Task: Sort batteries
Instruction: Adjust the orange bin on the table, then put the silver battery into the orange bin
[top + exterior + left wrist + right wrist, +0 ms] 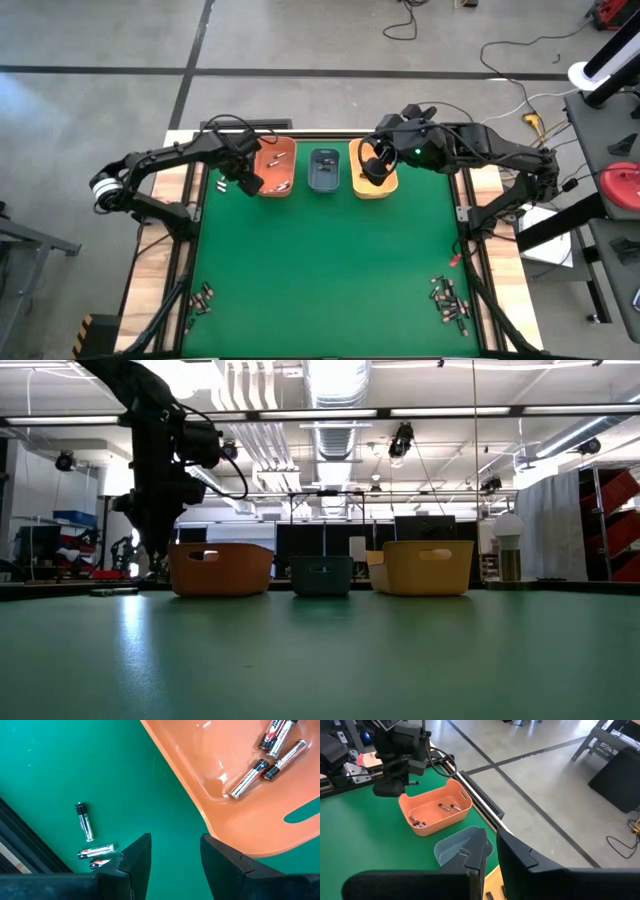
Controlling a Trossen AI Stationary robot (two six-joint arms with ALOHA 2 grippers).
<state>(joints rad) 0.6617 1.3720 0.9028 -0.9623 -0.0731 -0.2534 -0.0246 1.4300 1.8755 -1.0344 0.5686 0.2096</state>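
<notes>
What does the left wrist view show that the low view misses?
Only the left wrist view shows the four batteries inside the orange bin; it also shows three loose batteries on the mat beside it, with the left gripper open and empty. Only the low view shows the blue-grey bin and yellow-orange bin. Both show the orange bin.

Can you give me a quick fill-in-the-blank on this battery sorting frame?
1. The bin between the orange bin and the yellow bin is ____ in colour.
2. The left pincer is empty and ____.
3. The right pincer hangs over the ____ bin.
4. In the left wrist view, ____ batteries lie on the mat beside the orange bin.

Missing words: blue-grey; open; yellow; three
</notes>
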